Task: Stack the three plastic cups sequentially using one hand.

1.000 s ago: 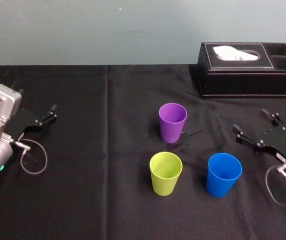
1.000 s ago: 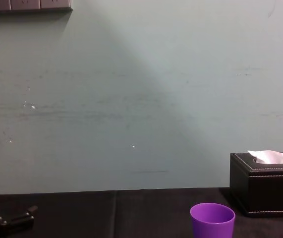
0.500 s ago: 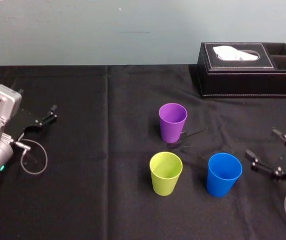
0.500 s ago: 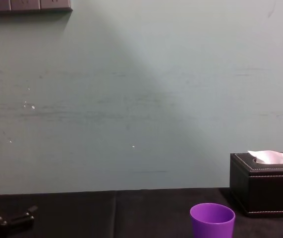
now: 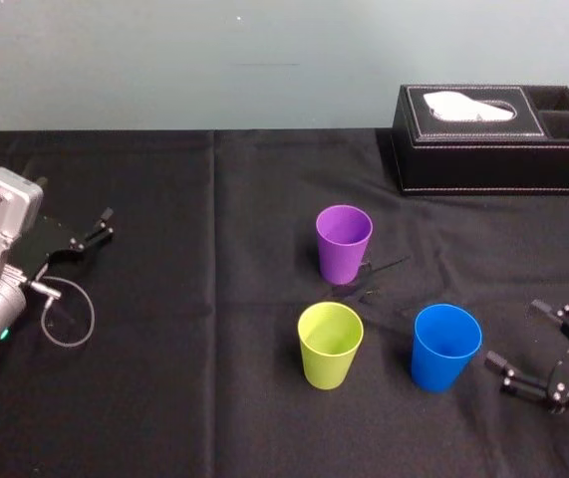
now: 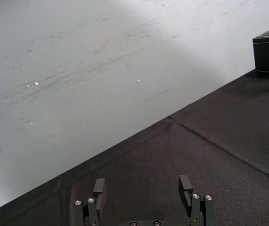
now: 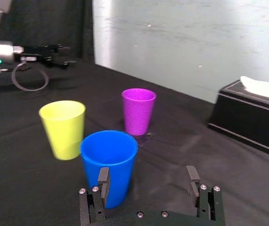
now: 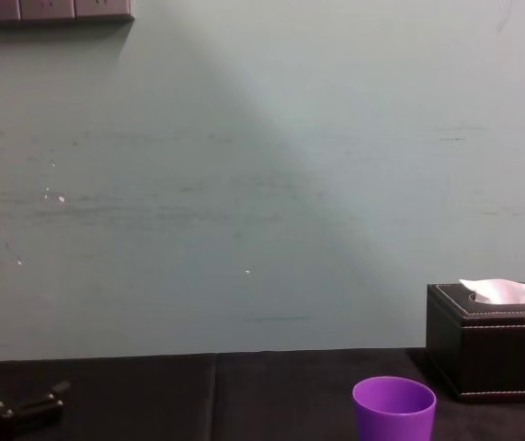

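we count three plastic cups on one table (image 5: pixel 164 398), which is covered by one black cloth. there is one purple cup (image 5: pixel 344 244), one blue cup (image 5: pixel 444 349) and one yellow-green cup (image 5: pixel 329 347), and each of the three stands singly. we count one black tissue box (image 5: pixel 493 149), with one white tissue (image 5: pixel 463 103) showing at its top and two open compartments (image 5: pixel 555 98) at one end. we count two black grippers, one left gripper (image 6: pixel 142 184) and one right gripper (image 7: pixel 147 173), and each shows two fingers. we count one looped cable (image 5: pixel 92 321) beside the left gripper.
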Robot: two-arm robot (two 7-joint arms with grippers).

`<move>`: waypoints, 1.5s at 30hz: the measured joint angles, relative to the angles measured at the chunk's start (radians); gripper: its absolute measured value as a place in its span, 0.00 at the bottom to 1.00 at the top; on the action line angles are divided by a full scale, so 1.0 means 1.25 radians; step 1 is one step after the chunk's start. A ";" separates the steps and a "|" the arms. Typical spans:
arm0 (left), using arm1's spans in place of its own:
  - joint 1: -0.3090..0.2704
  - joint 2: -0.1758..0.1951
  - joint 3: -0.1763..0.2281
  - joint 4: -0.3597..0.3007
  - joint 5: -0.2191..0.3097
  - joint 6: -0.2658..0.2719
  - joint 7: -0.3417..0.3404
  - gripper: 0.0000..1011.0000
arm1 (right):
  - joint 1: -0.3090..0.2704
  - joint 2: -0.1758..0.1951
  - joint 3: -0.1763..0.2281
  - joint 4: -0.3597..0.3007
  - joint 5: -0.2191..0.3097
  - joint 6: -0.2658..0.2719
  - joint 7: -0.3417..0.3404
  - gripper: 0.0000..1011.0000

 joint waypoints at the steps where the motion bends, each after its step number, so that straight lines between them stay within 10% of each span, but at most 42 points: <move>1: 0.000 0.000 0.000 0.000 0.000 0.000 0.000 1.00 | 0.000 0.000 -0.001 0.001 -0.001 0.000 0.004 0.99; 23: 0.000 0.000 0.000 0.000 0.000 0.000 0.000 1.00 | 0.072 -0.068 -0.040 0.055 0.036 0.031 0.144 0.99; 45: 0.000 0.000 0.000 0.000 0.000 0.000 0.000 1.00 | 0.114 -0.116 -0.054 0.081 -0.012 0.074 0.164 0.99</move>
